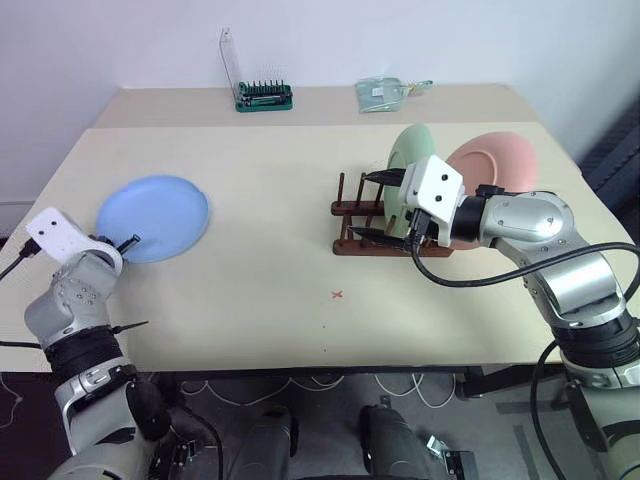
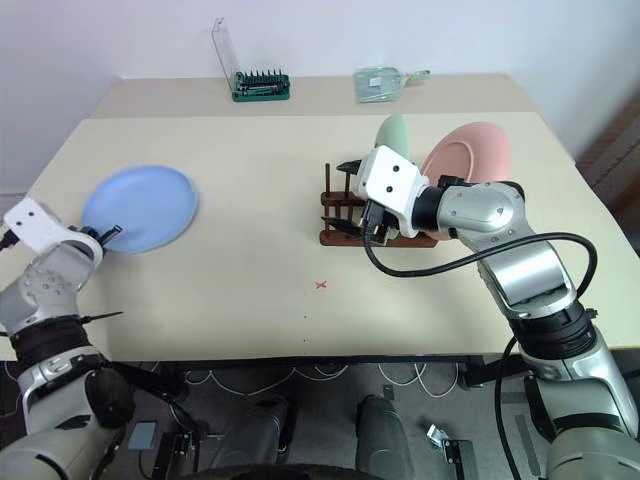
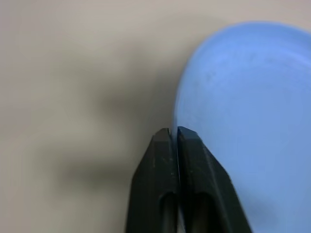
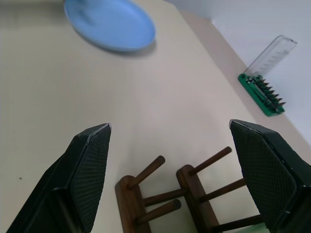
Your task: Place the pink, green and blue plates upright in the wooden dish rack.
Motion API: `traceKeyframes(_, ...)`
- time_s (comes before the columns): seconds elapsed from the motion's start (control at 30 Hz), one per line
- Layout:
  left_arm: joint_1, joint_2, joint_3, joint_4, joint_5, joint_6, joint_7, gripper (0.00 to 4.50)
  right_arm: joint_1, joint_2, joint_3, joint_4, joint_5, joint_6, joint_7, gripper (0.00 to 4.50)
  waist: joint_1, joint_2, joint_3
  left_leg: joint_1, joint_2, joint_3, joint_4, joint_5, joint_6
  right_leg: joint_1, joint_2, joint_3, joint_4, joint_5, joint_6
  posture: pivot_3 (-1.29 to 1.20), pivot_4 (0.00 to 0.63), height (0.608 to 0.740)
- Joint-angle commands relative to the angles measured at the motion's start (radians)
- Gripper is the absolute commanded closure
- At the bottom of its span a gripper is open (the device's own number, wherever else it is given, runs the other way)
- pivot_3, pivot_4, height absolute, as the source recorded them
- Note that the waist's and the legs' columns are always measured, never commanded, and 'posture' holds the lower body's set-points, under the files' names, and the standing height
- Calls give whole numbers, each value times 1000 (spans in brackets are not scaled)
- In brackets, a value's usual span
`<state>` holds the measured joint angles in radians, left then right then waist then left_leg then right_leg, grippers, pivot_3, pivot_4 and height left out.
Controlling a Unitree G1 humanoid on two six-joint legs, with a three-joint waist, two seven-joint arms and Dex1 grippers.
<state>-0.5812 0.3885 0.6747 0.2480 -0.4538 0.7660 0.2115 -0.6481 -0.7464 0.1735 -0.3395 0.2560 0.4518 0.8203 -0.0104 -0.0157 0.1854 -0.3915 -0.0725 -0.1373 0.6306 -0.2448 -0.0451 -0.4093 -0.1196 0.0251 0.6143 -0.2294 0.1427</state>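
beige laminate covers the table [image 1: 260,290], pale and matt, and bare over most of its middle. a seam runs across it near the top of the frame, where a second slab of the same tone butts against a white wall [image 1: 320,40]. a small red cross [image 1: 337,294] is marked on the surface a little below centre. under the front edge, at the bottom of the frame, white cables [image 1: 250,385] lie on a dark floor.

on the far slab stands a green-based bit holder [image 1: 264,95] with its clear lid raised, upper centre. a clear packet [image 1: 380,93] lies to the right of it.

the blue plate [image 1: 153,217] lies flat at the left of the frame. the left gripper [image 3: 174,132] is clenched, its two fingers pressed together in the left wrist view right at the near rim of that plate. whether the rim is pinched between them i cannot tell.

the rack [image 1: 365,222] sits right of centre, dark reddish wood with thin pegs. the green plate [image 1: 408,160] stands upright in it. the pink plate [image 1: 495,160] stands just to the right of the green one, its face turned toward the camera. its lower part is hidden behind the right arm, so its seat in the rack cannot be made out.

the right gripper [image 4: 170,165] is released, fingers spread wide and holding nothing. it hovers over the left end of the rack, with empty pegs showing between the fingers in the right wrist view.
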Motion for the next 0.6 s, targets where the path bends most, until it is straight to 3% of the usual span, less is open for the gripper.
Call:
traceKeyframes(0.03,-30,-2,-50,-87,-11,-37,-37,4459,-16,10,-11,-28,-36,-33,-8,507,0,-2,1,0,0,0,0,0,0,0,0,0,0,0,0,0,150,740)
traceKeyframes(0.13,-87,-25,-156,-202,22,-137,-77,4459,-51,49,37,0,-103,-94,-21,507,-1,-4,3,0,0,0,0,1,-1,0,0,0,0,0,0,0,150,740)
traceKeyframes(0.27,-133,-54,-324,-367,69,-143,-104,4459,-128,117,177,109,-321,-276,-69,507,-2,-6,3,-1,0,0,0,2,-3,-1,0,0,0,1,-1,0,150,740)
traceKeyframes(0.33,-158,-73,-354,-408,67,-113,-89,4459,-154,144,220,166,-394,-339,-84,507,-3,-6,3,-1,0,1,0,4,-7,-1,0,0,0,1,-1,0,150,740)
traceKeyframes(0.4,-188,-89,-376,-444,56,-68,-78,4500,-177,174,239,201,-439,-389,-101,5,-7,-6,3,0,1,1,-1,4,-7,-1,0,0,0,1,-1,0,150,740)
traceKeyframes(0.6,-233,-122,-422,-527,33,52,-69,4500,-241,216,275,319,-620,-538,-185,5,-8,-6,4,-1,1,0,-2,5,-8,-3,1,0,1,1,-1,0,150,740)
